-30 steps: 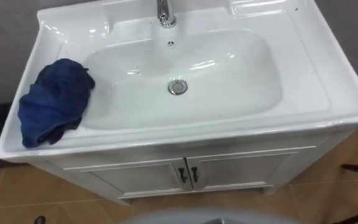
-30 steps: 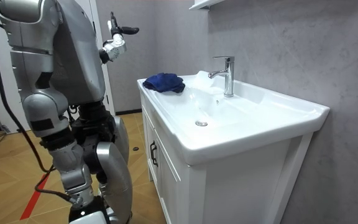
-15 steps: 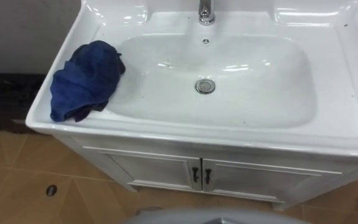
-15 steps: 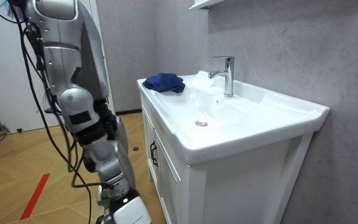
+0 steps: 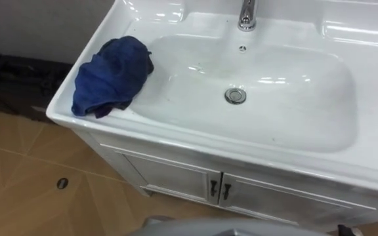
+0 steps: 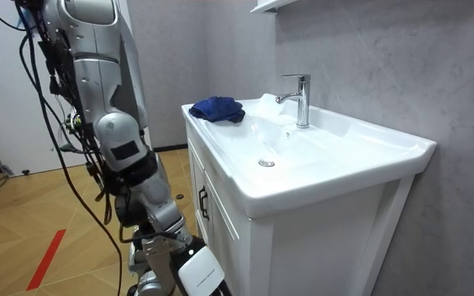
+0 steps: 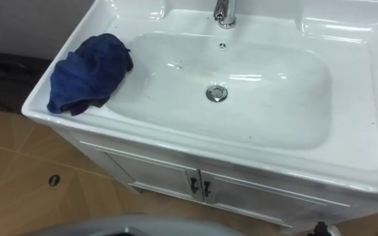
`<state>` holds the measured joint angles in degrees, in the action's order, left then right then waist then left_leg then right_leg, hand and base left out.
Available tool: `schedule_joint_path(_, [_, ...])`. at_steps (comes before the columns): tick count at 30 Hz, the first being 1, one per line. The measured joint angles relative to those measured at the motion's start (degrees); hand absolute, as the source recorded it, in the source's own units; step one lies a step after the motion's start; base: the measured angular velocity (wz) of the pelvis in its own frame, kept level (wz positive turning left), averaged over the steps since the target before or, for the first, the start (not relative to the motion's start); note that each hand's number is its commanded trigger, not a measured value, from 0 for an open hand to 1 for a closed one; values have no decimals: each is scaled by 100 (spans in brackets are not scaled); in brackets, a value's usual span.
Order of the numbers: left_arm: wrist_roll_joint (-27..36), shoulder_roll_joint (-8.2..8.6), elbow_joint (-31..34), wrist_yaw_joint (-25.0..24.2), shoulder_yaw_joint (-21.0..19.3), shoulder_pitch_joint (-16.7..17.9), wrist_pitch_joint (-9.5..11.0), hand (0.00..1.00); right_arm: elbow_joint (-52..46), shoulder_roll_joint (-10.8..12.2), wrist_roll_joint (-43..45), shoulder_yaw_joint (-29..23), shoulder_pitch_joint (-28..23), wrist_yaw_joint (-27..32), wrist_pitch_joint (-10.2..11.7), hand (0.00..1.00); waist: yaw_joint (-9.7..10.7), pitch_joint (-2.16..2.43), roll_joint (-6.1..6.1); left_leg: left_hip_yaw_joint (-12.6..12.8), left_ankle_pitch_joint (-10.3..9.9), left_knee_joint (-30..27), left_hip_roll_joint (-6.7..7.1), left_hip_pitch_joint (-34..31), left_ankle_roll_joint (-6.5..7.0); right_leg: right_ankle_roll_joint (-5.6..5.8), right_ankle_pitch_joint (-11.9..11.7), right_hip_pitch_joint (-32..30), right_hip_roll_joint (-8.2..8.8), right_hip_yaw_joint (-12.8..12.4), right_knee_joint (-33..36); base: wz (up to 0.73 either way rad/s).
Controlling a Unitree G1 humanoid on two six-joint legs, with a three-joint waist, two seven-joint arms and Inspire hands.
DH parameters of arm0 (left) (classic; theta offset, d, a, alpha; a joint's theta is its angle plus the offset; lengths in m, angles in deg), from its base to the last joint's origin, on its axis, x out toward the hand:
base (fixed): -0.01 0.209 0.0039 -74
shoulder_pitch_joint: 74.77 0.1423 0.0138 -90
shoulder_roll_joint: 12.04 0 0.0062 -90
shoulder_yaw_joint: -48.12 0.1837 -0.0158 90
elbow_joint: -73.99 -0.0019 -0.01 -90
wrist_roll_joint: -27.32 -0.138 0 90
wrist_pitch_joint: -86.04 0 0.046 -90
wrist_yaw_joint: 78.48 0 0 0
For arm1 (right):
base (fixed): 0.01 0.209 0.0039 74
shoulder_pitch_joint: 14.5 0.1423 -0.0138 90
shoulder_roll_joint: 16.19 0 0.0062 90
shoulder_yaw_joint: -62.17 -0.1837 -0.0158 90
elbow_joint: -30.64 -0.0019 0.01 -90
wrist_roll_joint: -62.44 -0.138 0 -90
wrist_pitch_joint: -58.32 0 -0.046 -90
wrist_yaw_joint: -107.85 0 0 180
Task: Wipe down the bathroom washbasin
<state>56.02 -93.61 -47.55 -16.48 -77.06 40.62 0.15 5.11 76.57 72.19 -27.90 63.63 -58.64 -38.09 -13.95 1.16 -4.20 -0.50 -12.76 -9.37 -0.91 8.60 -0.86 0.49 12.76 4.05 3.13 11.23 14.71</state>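
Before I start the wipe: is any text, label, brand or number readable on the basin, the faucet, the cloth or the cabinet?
None: no word, number, label or sign can be read in these views.
The basin, faucet, blue cloth and cabinet doors all look unmarked.
The red stripe on the floor is a plain stripe with no writing.

Cloth (image 5: 112,75) lies on basin (image 5: 287,154) rim, left of drain (image 5: 235,96)
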Motion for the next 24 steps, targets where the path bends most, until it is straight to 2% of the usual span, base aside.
schedule_joint_path(2, [3, 10, -576, -96, 217, -6, -6, 0, 22, 1, -16, 2, -24, -36, -12, 0, 78, 1, 7, -7, 0, -4, 0, -8, 0, 0, 0, 10, 0, 6, 2, 2])
schedule_joint_path(4, [67, 24, -1100, -176, 650, 40, -46, 0, 152, 4, -37, 11, 17, -39, -78, 0, 253, -7, 46, -39, -1, -14, 1, -45, 0, -1, 0, 19, 1, 31, -10, 7])
schedule_joint_path(7, [54, 30, -1514, -445, 1082, 17, -184, 0, 332, 43, -65, 15, 43, -39, -196, 0, 382, -10, 95, -41, -5, 9, -10, 7, 0, -2, -1, 84, -14, 34, -41, 2])
schedule_joint_path(8, [48, 42, -1582, -520, 1115, 8, -216, 0, 379, 57, -53, 15, 56, -39, -201, 0, 418, -5, 104, -42, -12, 15, -13, 14, 0, -2, -1, 102, -18, 38, -51, 0])
schedule_joint_path(11, [-9, 66, -1923, -1013, 1464, -48, -345, 0, 477, 118, -26, 6, 60, -115, -234, 0, 560, -9, 116, -31, -16, 2, -22, 35, 1, -4, -27, 130, -34, 25, -109, -1])
schedule_joint_path(15, [-33, 62, -2125, -1326, 1700, -138, -493, 0, 494, 132, -20, 12, 79, -336, -249, 0, 710, -16, 126, 0, -17, 15, -19, 43, 2, 2, -22, 113, -33, -9, -91, -3])
schedule_joint_path(18, [-412, 53, -2256, -1650, 1787, -286, -641, 0, 498, 132, -4, 125, 141, -575, -302, 0, 743, -30, 173, 45, -18, 35, -20, -24, 3, -3, -9, -9, -34, -68, -16, -9])
schedule_joint_path(21, [-780, 51, -2382, -1942, 1879, -452, -715, 0, 497, 130, 4, 161, 170, -734, -372, 0, 759, -63, 216, 119, -18, 64, -29, -4, 3, -3, -6, -35, -48, -138, -7, -12])
schedule_joint_path(24, [-1044, 50, -2419, -2255, 1970, -591, -878, 0, 473, 129, 6, 161, 162, -817, -411, 0, 794, -70, 225, 179, -22, 65, -40, 12, 10, 0, -28, -32, -61, -163, -49, -8])
